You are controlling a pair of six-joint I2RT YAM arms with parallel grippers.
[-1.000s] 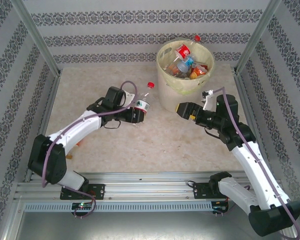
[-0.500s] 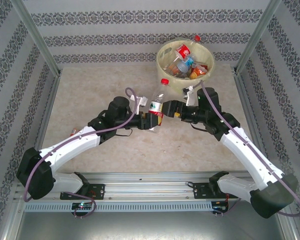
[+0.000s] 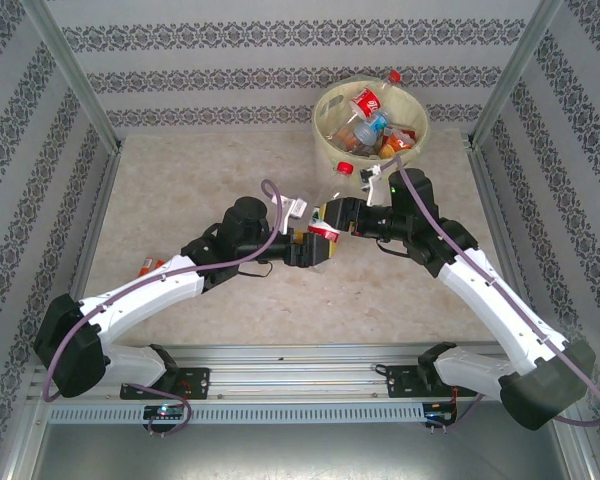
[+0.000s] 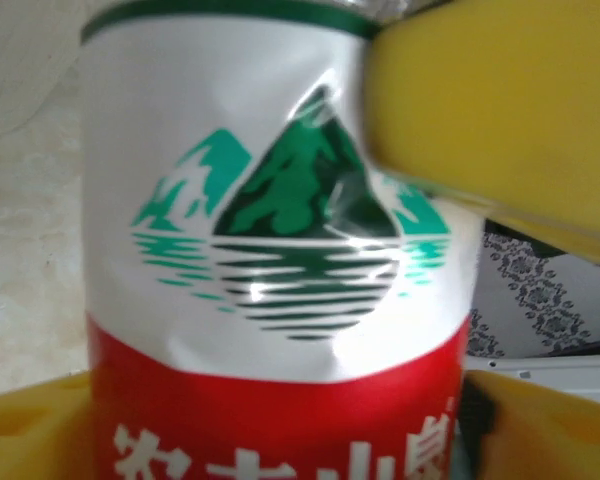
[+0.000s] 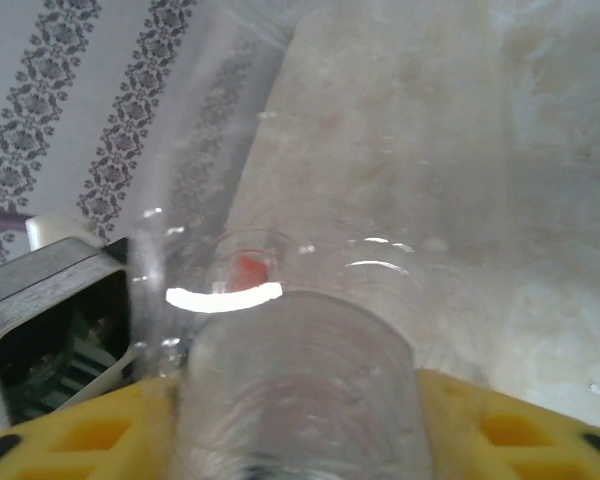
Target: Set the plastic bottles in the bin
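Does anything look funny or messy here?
Yes. One red-capped bottle pokes out over the far rim of the bin instead of lying inside with the others. The label on the held bottle is creased where the right jaws squeeze it.

Look at the clear bottle (image 3: 336, 195): you can see right through it, and its cap (image 3: 345, 168) is red. Its label (image 4: 280, 250) is white with green mountains and thin green wavy lines. It has a dark green stripe at the top and a red band with white letters below. The left gripper (image 3: 315, 247) and the right gripper (image 3: 332, 212) both have yellow fingers (image 5: 80, 430). Your left arm (image 3: 150, 285) and right arm (image 3: 490, 300) are white with black joints, and the cables (image 3: 270, 190) on them are purple. The bin (image 3: 323, 120) is pale yellow. The bottles in it (image 3: 365, 105) show red, blue and orange. The table (image 3: 180, 180) is light beige with cloudy marks. The walls (image 3: 280, 38) have white and grey stripes with small dark flower shapes.
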